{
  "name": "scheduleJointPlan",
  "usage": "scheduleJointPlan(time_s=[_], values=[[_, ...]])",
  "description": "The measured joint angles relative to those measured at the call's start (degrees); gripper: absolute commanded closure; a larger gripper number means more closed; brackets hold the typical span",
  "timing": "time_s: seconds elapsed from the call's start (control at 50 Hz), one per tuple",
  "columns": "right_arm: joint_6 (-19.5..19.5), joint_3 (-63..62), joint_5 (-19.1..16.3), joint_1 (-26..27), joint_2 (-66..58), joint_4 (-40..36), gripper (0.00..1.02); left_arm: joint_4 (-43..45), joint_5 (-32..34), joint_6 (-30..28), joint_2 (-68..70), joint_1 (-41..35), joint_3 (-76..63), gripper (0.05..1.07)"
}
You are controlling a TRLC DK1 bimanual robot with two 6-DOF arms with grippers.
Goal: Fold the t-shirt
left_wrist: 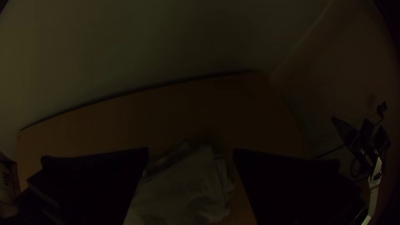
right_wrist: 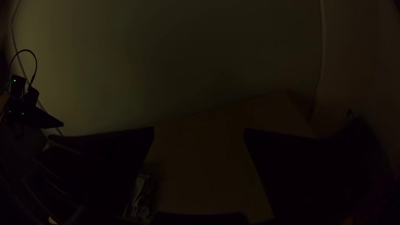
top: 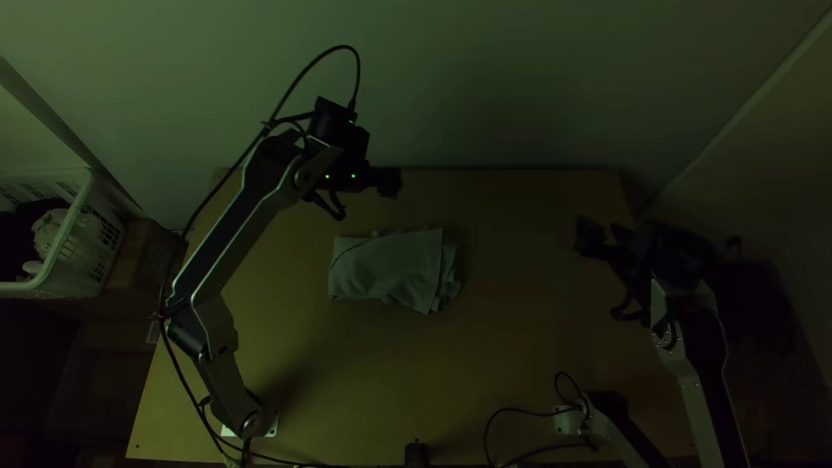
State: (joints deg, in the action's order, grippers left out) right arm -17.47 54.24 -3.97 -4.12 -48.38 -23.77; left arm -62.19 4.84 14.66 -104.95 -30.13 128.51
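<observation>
So the t-shirt (top: 381, 270) is a folded bundle on the table (top: 520, 347), nearer the arm bases than the left gripper's spread jaws (top: 389, 181). Left wrist view crops it between them. Right gripper (top: 600, 236) is gaping too, one jaw partly hiding the shirt. Layers are murky, tbh.

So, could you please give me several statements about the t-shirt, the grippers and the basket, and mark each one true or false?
1. The t-shirt is spread out in a single layer. False: it lies folded into a small bundle.
2. The left gripper has its fingers apart. True.
3. The right gripper is holding the t-shirt. False: its fingers stand open, away from the cloth.
4. The white basket is beside the table, not on it. True.
</observation>
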Motion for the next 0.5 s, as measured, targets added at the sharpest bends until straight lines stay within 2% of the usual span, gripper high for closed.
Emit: scheduleJointPlan(time_s=[0.26,0.5], values=[[5.66,6.60,0.09,0.00,-0.04,4.00,0.03,1.11,-0.13,-4.15,12.87,13.88,-8.13,0.10],[8.94,7.15,0.09,0.09,3.28,8.24,0.03,9.79,2.27,-6.56,26.32,26.80,-21.99,0.10]])
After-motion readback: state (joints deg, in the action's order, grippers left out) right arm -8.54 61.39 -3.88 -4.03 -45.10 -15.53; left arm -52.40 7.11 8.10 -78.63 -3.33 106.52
